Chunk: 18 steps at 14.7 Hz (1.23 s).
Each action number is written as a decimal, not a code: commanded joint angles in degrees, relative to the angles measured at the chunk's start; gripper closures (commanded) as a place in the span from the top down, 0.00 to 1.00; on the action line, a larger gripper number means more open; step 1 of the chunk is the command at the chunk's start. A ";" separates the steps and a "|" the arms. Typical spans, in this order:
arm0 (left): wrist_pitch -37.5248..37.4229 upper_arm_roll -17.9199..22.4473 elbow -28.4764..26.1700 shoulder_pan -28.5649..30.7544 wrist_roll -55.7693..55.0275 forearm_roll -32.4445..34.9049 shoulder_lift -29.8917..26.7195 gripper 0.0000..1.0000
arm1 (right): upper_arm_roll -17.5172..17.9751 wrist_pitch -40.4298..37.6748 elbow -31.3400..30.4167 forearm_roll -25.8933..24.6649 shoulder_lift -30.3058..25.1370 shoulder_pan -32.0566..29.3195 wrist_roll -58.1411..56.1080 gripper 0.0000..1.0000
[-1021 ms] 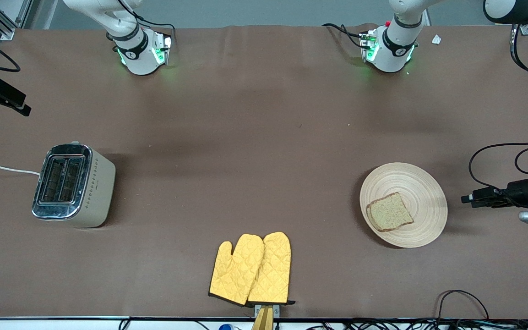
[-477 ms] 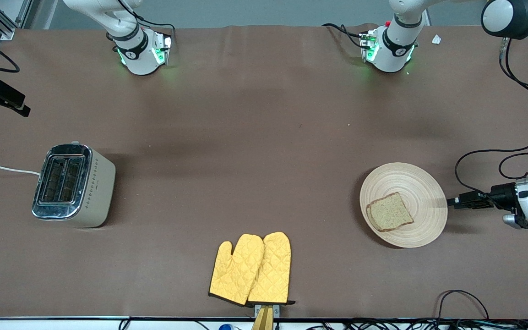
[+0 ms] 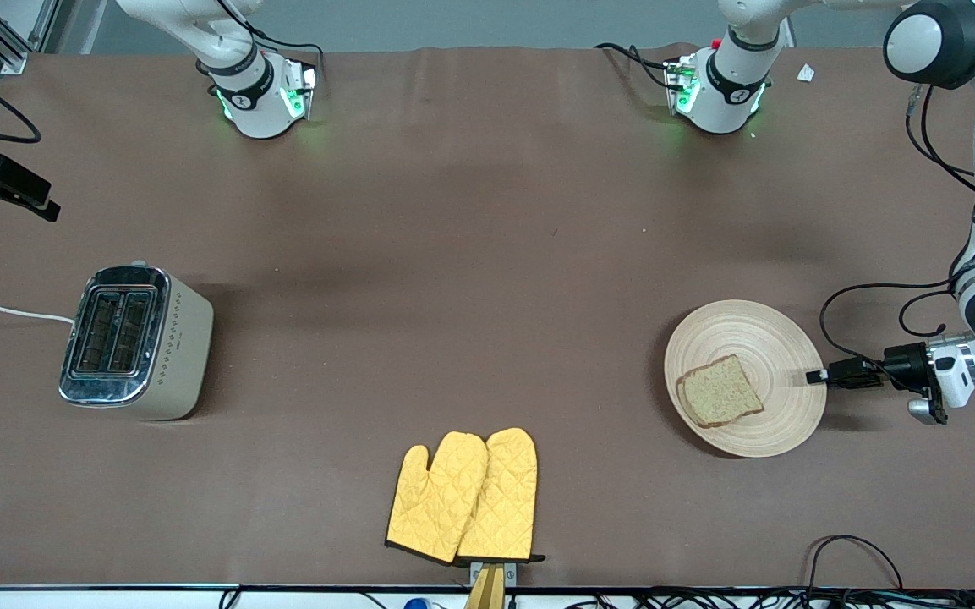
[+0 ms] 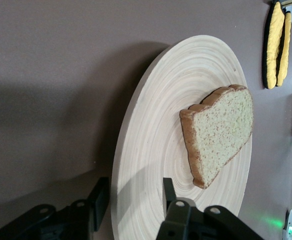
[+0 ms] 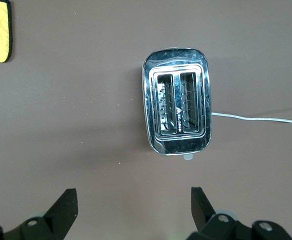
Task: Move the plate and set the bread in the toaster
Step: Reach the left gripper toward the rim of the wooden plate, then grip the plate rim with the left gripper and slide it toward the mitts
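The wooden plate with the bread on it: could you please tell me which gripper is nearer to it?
Left. The left gripper straddles the wooden plate at its rim, toward the left arm's end; the right gripper hangs above the table beside the toaster.

I can read no text anywhere; the small dark mark on the toaster (image 3: 136,342) side is too tiny to make out.
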 commanded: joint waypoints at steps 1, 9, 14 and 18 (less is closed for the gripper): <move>-0.38 -0.08 1.19 0.32 0.99 -1.11 1.09 0.35 | 0.28 0.37 -0.79 0.70 -0.60 -0.67 -0.55 1.00; -0.91 -0.26 1.27 0.58 5.48 -1.29 2.86 0.00 | 0.45 0.20 -0.62 0.70 -0.60 -0.41 -0.46 1.00; -4.41 -4.29 2.84 0.58 4.69 -1.11 2.24 0.00 | 0.37 0.11 -0.53 0.70 -0.52 -0.58 -0.55 1.00; -9.43 -6.75 6.02 -0.48 1.88 -1.28 2.33 0.00 | 0.37 0.11 -0.44 0.79 -0.51 -0.41 -0.55 1.00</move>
